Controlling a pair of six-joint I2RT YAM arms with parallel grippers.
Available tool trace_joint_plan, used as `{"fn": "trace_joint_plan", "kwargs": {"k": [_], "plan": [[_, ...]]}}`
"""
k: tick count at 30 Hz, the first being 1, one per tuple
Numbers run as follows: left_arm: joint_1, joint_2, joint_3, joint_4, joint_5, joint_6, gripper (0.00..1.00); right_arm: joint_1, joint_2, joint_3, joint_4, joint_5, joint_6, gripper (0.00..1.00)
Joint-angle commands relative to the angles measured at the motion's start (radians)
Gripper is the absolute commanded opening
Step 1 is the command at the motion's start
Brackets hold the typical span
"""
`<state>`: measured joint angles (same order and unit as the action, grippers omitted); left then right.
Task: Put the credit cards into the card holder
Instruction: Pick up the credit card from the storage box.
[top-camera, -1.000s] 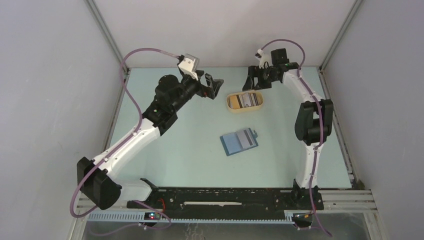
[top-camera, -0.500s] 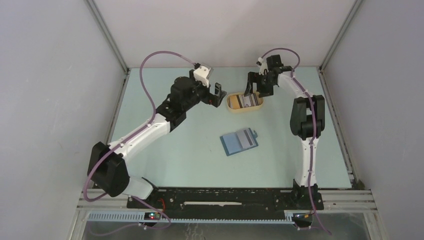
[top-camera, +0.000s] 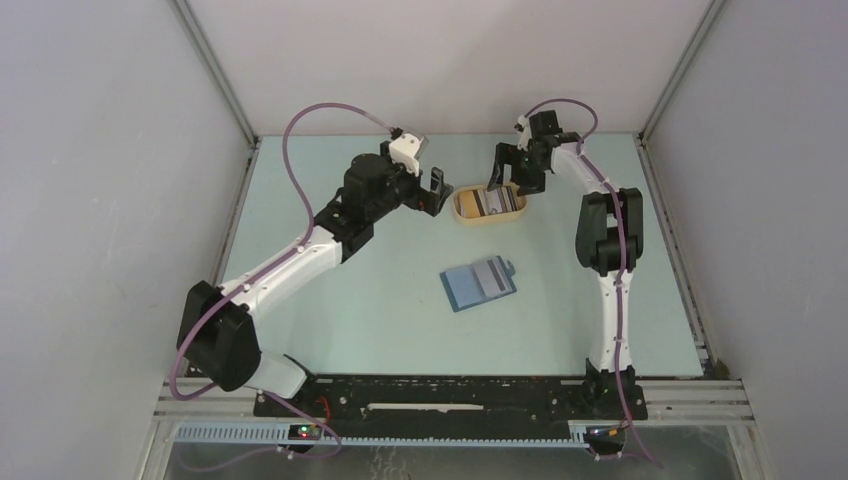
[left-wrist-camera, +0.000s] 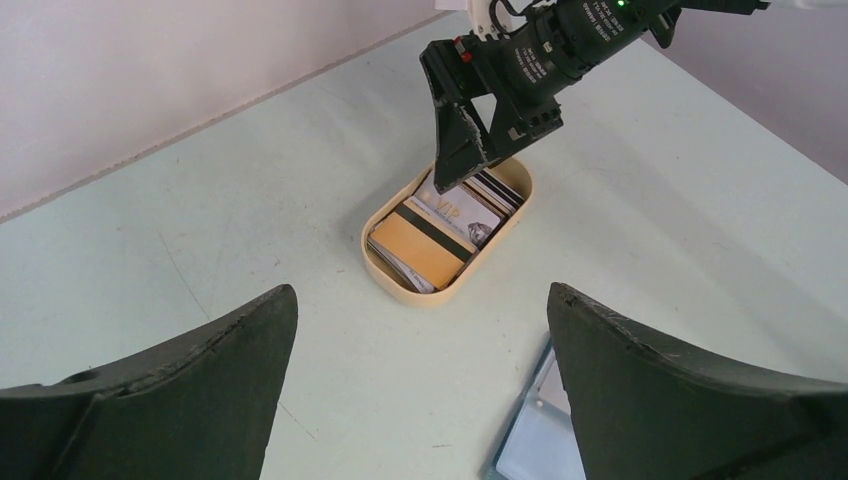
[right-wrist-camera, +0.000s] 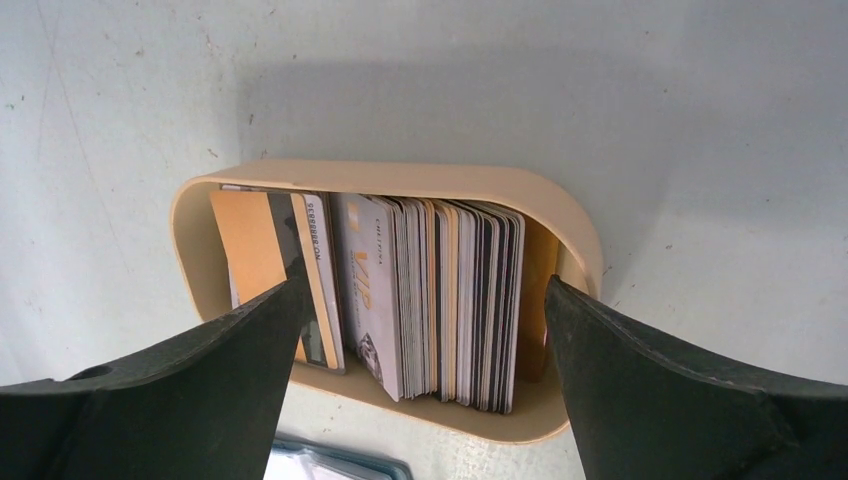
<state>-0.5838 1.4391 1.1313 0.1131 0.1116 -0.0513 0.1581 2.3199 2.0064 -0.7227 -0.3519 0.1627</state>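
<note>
Several credit cards (right-wrist-camera: 430, 300) stand on edge in a tan oval tray (top-camera: 489, 203), with an orange card (right-wrist-camera: 255, 255) lying at its left end. The tray and cards also show in the left wrist view (left-wrist-camera: 447, 232). My right gripper (top-camera: 506, 178) is open and hangs just above the tray, its fingers (right-wrist-camera: 180, 390) spread either side of the card stack. My left gripper (top-camera: 436, 190) is open and empty, just left of the tray. The teal-blue card holder (top-camera: 478, 284) lies open mid-table with a grey card on it; its corner shows in the left wrist view (left-wrist-camera: 535, 445).
The pale green table (top-camera: 340, 300) is walled by grey panels on three sides. A metal rail (top-camera: 450, 400) runs along the near edge between the arm bases.
The left arm lowered its gripper, still high beside the tray. The right gripper moved left and down over the tray. Cards and card holder stayed put.
</note>
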Motion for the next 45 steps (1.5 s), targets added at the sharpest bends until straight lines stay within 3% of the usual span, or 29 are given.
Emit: {"fn": "trace_joint_plan", "kwargs": {"k": [1,17,21,28,45], "plan": [[0.009,0.002,0.01,0.019,0.012,0.025,1.0,0.016,0.013,0.056,-0.004,0.065,0.059,1.0],[0.013,-0.005,0.005,0.016,0.014,0.025,1.0,0.021,0.046,0.056,-0.027,-0.043,0.069,1.0],[0.013,-0.003,0.005,0.015,0.014,0.026,1.0,0.005,0.049,0.056,-0.03,-0.199,0.033,0.95],[0.013,0.0,0.007,0.012,0.015,0.025,1.0,-0.028,0.038,0.044,-0.029,-0.315,-0.008,0.91],[0.015,0.006,0.012,0.004,0.015,0.025,1.0,-0.082,0.035,0.038,-0.03,-0.388,-0.025,0.76]]}}
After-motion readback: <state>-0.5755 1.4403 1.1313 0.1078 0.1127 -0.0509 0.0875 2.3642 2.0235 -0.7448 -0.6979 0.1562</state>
